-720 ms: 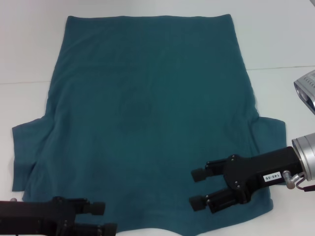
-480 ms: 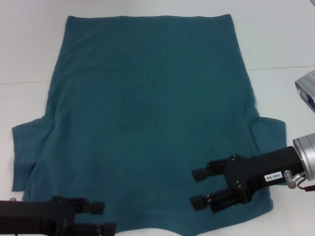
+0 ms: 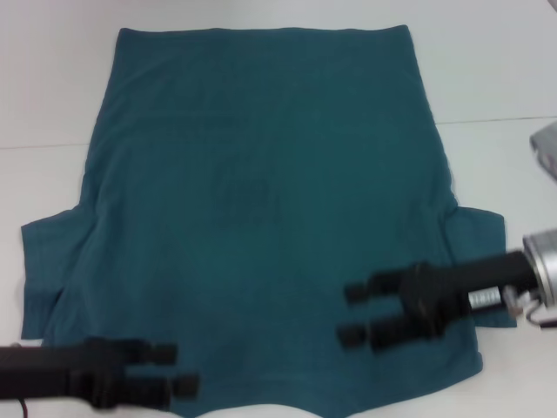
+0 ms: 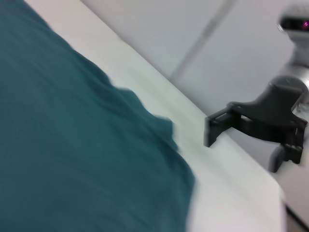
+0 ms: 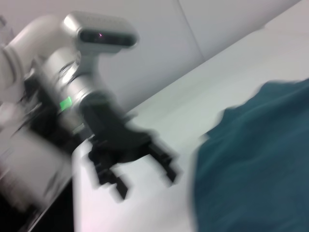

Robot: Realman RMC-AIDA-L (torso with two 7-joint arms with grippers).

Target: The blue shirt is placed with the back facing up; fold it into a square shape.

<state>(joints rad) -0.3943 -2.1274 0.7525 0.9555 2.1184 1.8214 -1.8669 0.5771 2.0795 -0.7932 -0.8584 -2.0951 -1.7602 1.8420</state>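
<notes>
Over near end of blue shirt point(image 3: 261, 209): both grippers, fingers apart

You've got the shirt point(image 3: 261, 200) as matt teal cloth, soft knit look, faint creases, no sheen. Table point(image 3: 52, 78) is smooth white, matt to slightly satin, one thin seam across it. Left gripper point(image 3: 178, 367) and right gripper point(image 3: 352, 313) look like matt black plastic, fingers apart on both. Right wrist collar point(image 3: 541, 261) is brushed silver metal.
</notes>
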